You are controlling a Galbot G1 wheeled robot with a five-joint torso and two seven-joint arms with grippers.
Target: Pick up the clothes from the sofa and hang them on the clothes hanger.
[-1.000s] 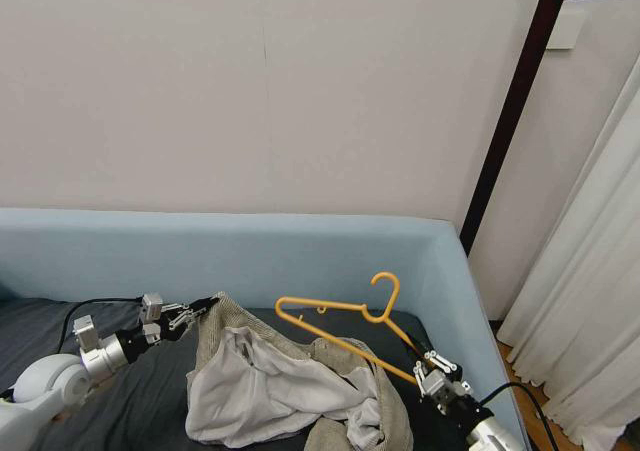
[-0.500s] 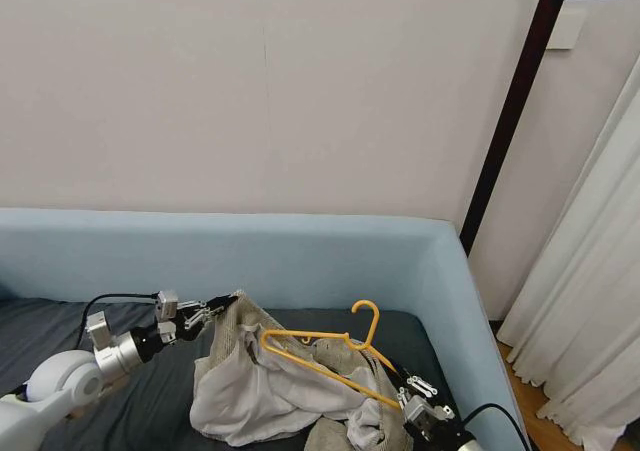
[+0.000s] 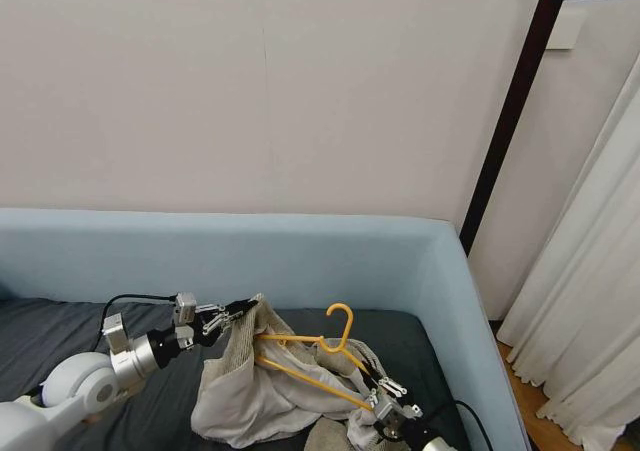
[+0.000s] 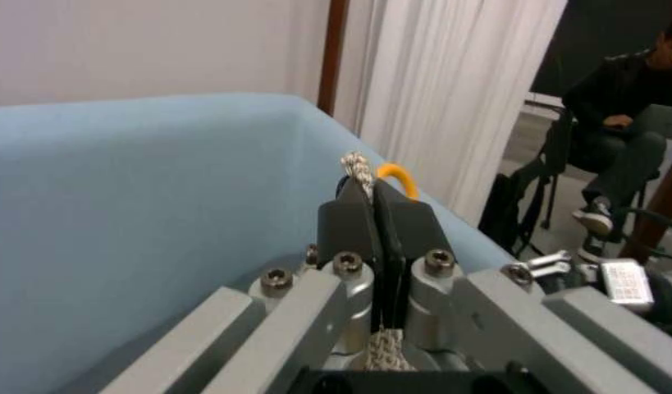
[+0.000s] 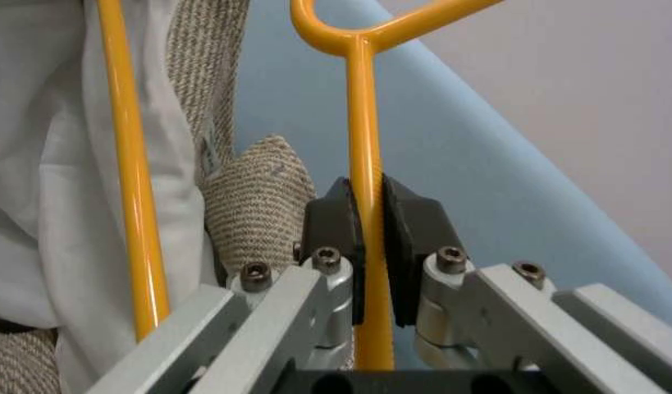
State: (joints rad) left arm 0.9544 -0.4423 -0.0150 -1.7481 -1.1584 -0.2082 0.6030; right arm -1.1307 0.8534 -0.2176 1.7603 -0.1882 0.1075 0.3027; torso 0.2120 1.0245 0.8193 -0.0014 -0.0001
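Observation:
A crumpled garment (image 3: 255,391), beige knit outside with a white lining, lies on the dark seat of the sofa (image 3: 230,251). My left gripper (image 3: 236,311) is shut on the garment's upper edge (image 4: 358,171) and holds it raised. My right gripper (image 3: 383,393) is shut on one bar of the orange hanger (image 3: 310,356). The hanger's left end sits inside the opening of the garment, and its hook (image 3: 342,314) points up. In the right wrist view the pads (image 5: 341,226) clamp the orange bar (image 5: 361,131), with knit fabric (image 5: 248,205) right beside it.
The light blue sofa back and right armrest (image 3: 445,301) enclose the seat. A dark upright pole (image 3: 510,111) stands to the right by white curtains (image 3: 585,311). A seated person shows far off in the left wrist view.
My right gripper has carried the hanger left and down, so its left end is now inside the garment. My left gripper has moved right, lifting the garment's edge.

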